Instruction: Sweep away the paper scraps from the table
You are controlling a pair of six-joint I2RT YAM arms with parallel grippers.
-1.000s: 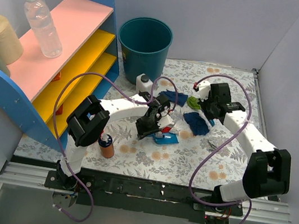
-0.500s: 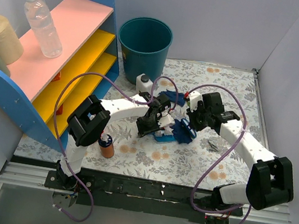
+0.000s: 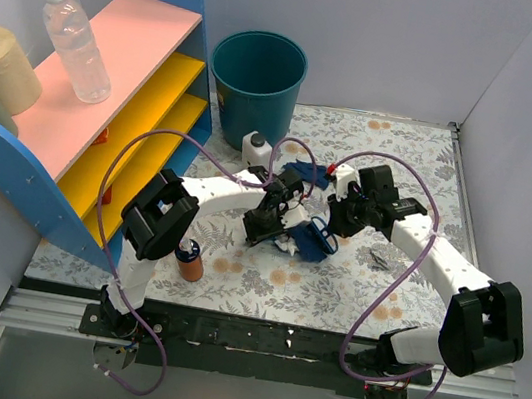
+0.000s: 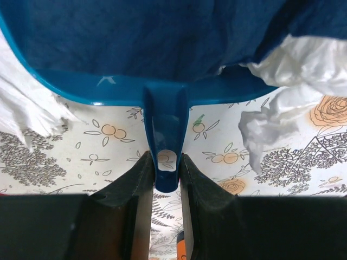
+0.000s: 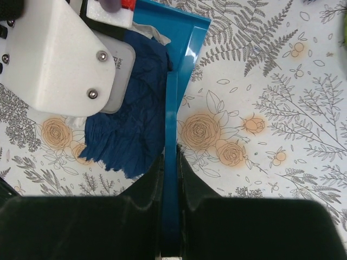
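My left gripper [image 4: 165, 162] is shut on the handle of the blue dustpan [image 4: 108, 92], which rests on the table [image 3: 354, 284]. In the top view the left gripper [image 3: 268, 226] is at mid-table. My right gripper [image 5: 171, 162] is shut on the thin handle of the blue hand brush [image 5: 179, 59]; from above the right gripper [image 3: 337, 217] is just right of the pan. A dark blue paper wad [image 5: 130, 124] lies against the brush at the pan's mouth [image 3: 314, 240]. White scraps [image 4: 303, 59] lie beside the pan. Another dark blue scrap [image 3: 307, 173] lies farther back, and a silver-grey scrap [image 3: 381, 261] lies to the right.
A teal bin [image 3: 256, 82] stands at the back. A small white bottle [image 3: 254, 147] is in front of it. An orange bottle [image 3: 191, 264] stands near the left arm. The pink-and-yellow shelf unit [image 3: 148, 110] lines the left side. Walls close the right and back.
My right arm has swung left with the brush and pushed the dark blue wad across the table to the dustpan. The left gripper and pan have barely moved.
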